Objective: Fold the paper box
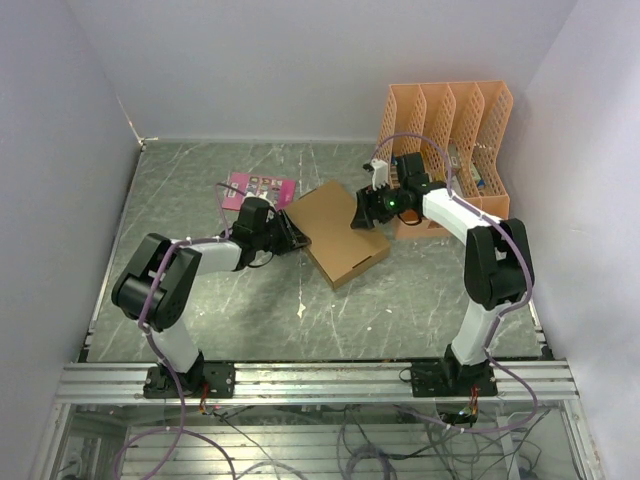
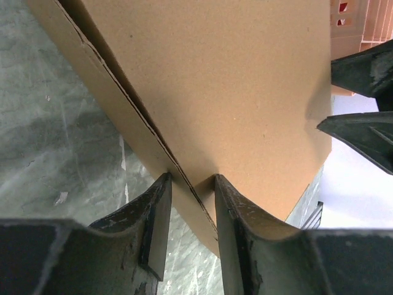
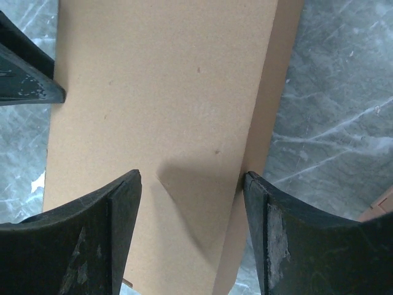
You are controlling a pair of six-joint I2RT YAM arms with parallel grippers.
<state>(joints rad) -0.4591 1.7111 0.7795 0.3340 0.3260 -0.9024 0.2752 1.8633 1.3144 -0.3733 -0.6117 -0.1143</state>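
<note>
— One table, to begin with?
— Yes, a dark marbled table [image 1: 420, 300] with pale walls around it. Both arms reach in from the near edge, the left arm [image 1: 170, 280] bent low and the right arm [image 1: 490, 260] arched higher.
— What stands on it?
— An orange lattice file organizer [image 1: 445, 120] is upright in the far right corner. Next in size is the paper box [image 1: 335, 230], which lies about mid-table, turned at an angle, between the two grippers. It shows as a shallow brown shape with its plain top panel up.
— Anything smaller?
— A small pink printed card [image 1: 262, 187] lies flat just beyond the box's far left corner. I cannot tell whether they touch.
— And the left gripper?
— The left gripper [image 2: 191, 181] sits at the box's left end. Its jaws are closed onto the cardboard there. One finger presses the outside of the side wall, the other lies against the top panel, and the seam between the two runs up from the gap.
— The right one?
— The right gripper [image 3: 191, 178] comes at the box's far right side with its jaws spread wide, gripping nothing. One fingertip [image 3: 255, 184] meets the box's long edge, and the other hangs over the top panel.
</note>
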